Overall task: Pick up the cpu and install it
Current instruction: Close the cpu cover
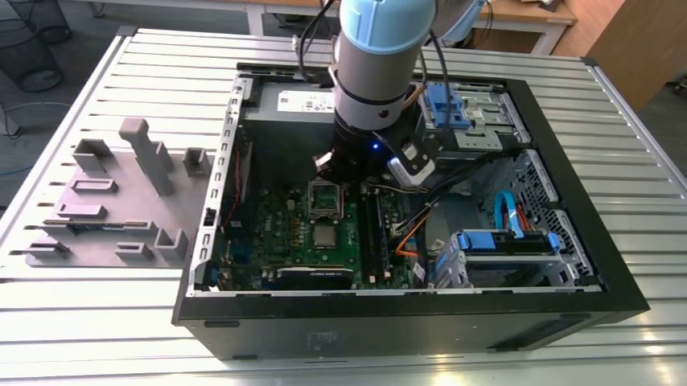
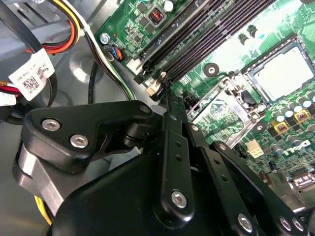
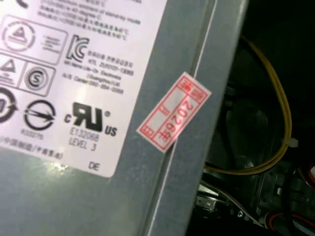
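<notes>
We see the arm reaching down into the open computer case on the slatted table. In the second wrist view the gripper has its black fingers pressed together, nothing visible between them, tips over the end of the memory slots. The cpu lies flat in its socket on the green board, apart from the gripper, just beside the open hinged frame. The first wrist view faces the grey power-supply box, with its red sticker and yellow wires beside it

The tool hides part of the motherboard in the second wrist view.
</notes>
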Controlling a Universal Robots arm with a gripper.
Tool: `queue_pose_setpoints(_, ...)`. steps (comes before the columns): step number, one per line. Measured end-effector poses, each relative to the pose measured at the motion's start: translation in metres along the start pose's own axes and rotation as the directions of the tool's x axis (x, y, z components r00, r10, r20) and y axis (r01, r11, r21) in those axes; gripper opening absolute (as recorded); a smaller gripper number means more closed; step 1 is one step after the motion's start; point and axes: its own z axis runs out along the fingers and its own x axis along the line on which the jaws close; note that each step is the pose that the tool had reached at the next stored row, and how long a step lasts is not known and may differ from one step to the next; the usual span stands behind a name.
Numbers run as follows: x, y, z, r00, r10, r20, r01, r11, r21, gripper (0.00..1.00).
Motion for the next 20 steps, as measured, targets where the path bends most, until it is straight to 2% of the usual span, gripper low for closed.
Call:
queue_pose_setpoints(5, 0.0022, 0.0007, -0.0006, 1.0000, -0.002, 0.0035, 0.002, 1.0000, 0.0005, 0.11)
queue_pose_setpoints(11, 0.0029, 0.0011, -0.0078, 0.9999, -0.009, 0.0143, 0.009, 1.0000, 0.0035, 0.11)
queue_pose_setpoints(14, 0.0041, 0.0011, -0.0083, 0.9997, -0.012, 0.0193, 0.012, 0.9999, 0.0047, 0.11)
queue_pose_setpoints(20, 0.0044, 0.0010, -0.0083, 0.9997, -0.014, 0.0196, 0.014, 0.9999, 0.0051, 0.11)
